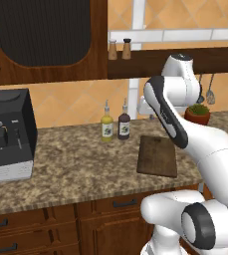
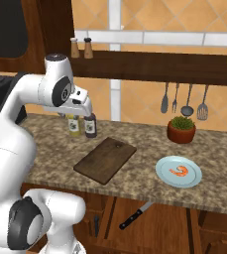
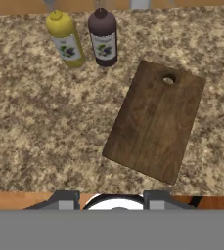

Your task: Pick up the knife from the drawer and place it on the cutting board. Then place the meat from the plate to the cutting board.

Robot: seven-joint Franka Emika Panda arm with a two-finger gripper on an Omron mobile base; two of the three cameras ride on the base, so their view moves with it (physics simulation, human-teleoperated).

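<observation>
The knife (image 2: pixel 136 215), black handle and silver blade, lies slantwise in the open drawer (image 2: pixel 170 223) below the counter edge. On the counter above it rests the dark wooden cutting board (image 2: pixel 105 159) (image 1: pixel 158 155) (image 3: pixel 155 122), bare. Right of the board stands the light blue plate (image 2: pixel 159 174) with the orange-pink meat (image 2: pixel 180 171) on it. My gripper (image 2: pixel 86 113) (image 3: pixel 111 199) hangs high over the counter, near the front left corner of the board, pointing down. Its fingers (image 3: pixel 67 200) stand apart with nothing between them.
A yellow bottle (image 3: pixel 67 41) and a dark bottle (image 3: pixel 103 39) stand just behind the board. A potted plant (image 2: pixel 181 129) and hanging utensils (image 2: pixel 184 99) are at the back right. A black coffee machine (image 1: pixel 6 134) occupies the far left of the counter.
</observation>
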